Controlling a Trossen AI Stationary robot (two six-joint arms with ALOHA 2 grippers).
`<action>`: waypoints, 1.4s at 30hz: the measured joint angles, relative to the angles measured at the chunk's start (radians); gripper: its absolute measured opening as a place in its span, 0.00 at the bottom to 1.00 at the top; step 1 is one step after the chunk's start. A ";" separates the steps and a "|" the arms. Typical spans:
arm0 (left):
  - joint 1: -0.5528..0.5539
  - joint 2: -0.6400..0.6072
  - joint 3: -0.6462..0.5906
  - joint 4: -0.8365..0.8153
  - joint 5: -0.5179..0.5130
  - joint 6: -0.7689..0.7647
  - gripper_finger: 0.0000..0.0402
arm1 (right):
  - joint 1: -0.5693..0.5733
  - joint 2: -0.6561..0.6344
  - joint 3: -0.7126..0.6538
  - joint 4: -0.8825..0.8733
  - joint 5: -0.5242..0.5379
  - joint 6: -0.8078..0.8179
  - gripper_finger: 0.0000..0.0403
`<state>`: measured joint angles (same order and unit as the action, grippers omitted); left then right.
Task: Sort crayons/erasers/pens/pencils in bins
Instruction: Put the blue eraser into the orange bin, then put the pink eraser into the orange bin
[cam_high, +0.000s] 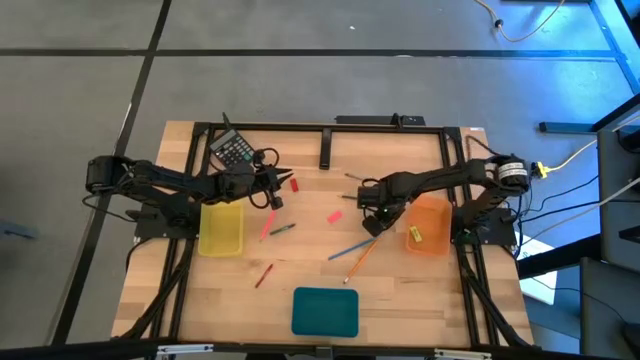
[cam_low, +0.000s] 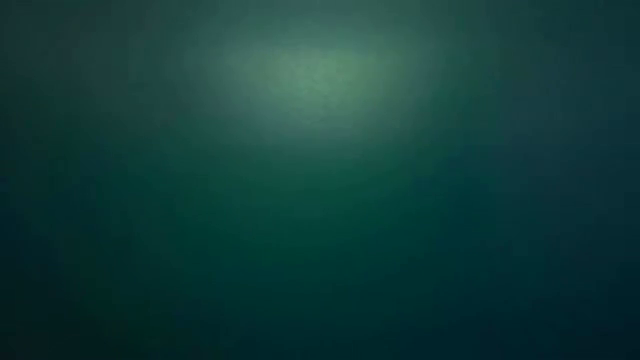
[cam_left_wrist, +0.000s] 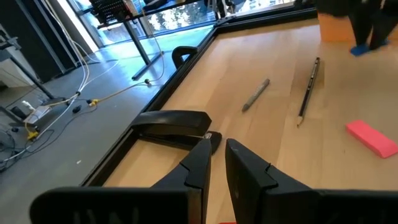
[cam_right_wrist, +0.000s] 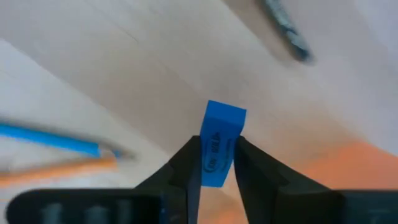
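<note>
From above, the sorting looked barely begun: most items still lay loose on the wooden table (cam_high: 400, 290). The orange bin (cam_high: 428, 222) held one small yellow eraser (cam_high: 414, 235) and nothing else that could be seen. Well to the left of the orange bin, the yellow bin (cam_high: 221, 229) appeared empty; the teal bin (cam_high: 325, 311), toward the table's front edge from the orange bin, also appeared empty. Between the yellow and orange bins lay a pink eraser (cam_high: 334, 215), a red eraser (cam_high: 294, 184), a pink-red pen (cam_high: 266, 226), a green pen (cam_high: 282, 229), a blue pen (cam_high: 348, 249), an orange pencil (cam_high: 362, 256), and a short reddish crayon (cam_high: 263, 275). The right gripper (cam_high: 372, 222) hung just beside the orange bin's left wall; the left gripper (cam_high: 272, 190) sat far across from the orange bin, short of the yellow one. The low view showed only a dark green haze. The left wrist view showed its fingers (cam_left_wrist: 199, 163) slightly parted with nothing between them, a dark pencil (cam_left_wrist: 309, 89) and a grey pen (cam_left_wrist: 255, 94) lying ahead toward the orange bin. The right wrist view showed its fingers (cam_right_wrist: 190, 163) pinching a blue eraser (cam_right_wrist: 219, 142) above bare wood, the orange bin's edge close by.
</note>
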<state>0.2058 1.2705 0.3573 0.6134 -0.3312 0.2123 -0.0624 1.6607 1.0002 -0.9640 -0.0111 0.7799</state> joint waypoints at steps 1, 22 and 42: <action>0.000 0.000 0.000 0.000 0.000 0.001 0.10 | -0.003 -0.017 0.006 -0.028 0.004 -0.006 0.23; 0.001 0.000 0.000 0.003 -0.001 -0.017 0.10 | 0.111 -0.333 -0.070 -0.485 -0.020 0.350 0.23; -0.026 0.000 0.000 0.031 0.047 -0.046 0.10 | 0.015 -0.333 -0.174 -0.244 0.194 0.235 0.54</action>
<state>0.1802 1.2709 0.3573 0.6445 -0.2845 0.1666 -0.0478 1.3281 0.8264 -1.2082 0.1829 1.0144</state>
